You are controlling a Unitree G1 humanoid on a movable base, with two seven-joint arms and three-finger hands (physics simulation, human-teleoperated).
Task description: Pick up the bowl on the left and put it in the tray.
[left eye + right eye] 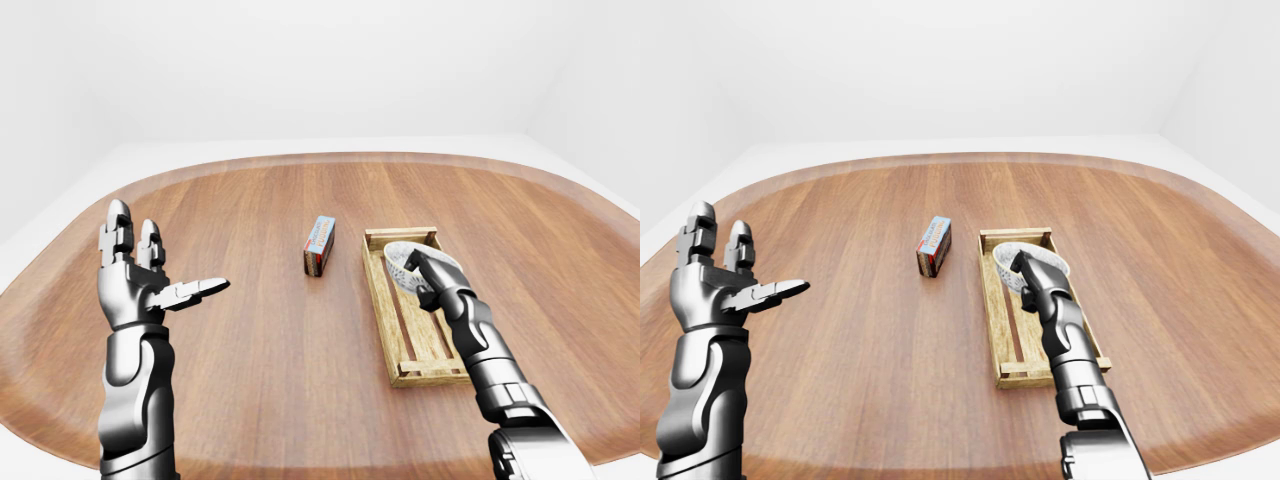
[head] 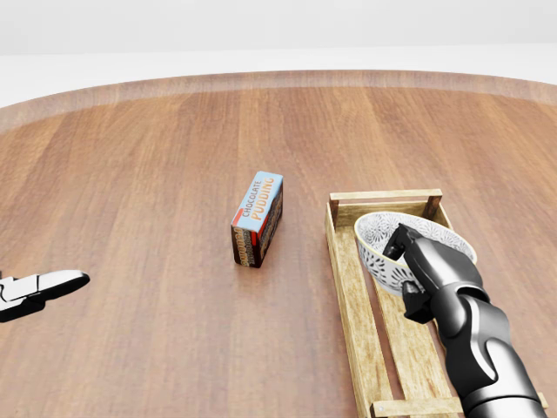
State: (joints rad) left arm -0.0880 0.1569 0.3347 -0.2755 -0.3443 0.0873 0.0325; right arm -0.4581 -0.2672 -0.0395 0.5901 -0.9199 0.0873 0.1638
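right hand (image 2: pixel 428 272) comes in from the bottom right of the head view, its dark fingers (image 2: pixel 401 239) hooked over the near rim of the bowl (image 2: pixel 383 237) and closed on it, one digit inside the rim and the others against the outer wall. the bowl is white with a dark speckled pattern on the outside, mouth up and tipped slightly. it sits low inside the upper end of the tray (image 2: pixel 346 287), just below the tray's top crossbar; cannot tell whether its base rests on the slats or hangs just above them. the tray is pale slatted wood, long axis running top to bottom in the head view, lying flat on the wooden tabletop (image 2: pixel 130 174). the lower half of the tray holds nothing but the forearm passing over it. left of the tray and clearly apart from it stands a chocolate pudding box (image 2: pixel 258 218) on its long narrow edge, blue label face up, brown sides, angled a little. left hand (image 1: pixel 140 285) is raised well to the left of the eye views, far from the tray, fingers spread open and upright, thumb pointing right, gripping nothing; in the head view only its pale tip shows at the left edge. the tabletop's curved rim arcs across the top, white room beyond.
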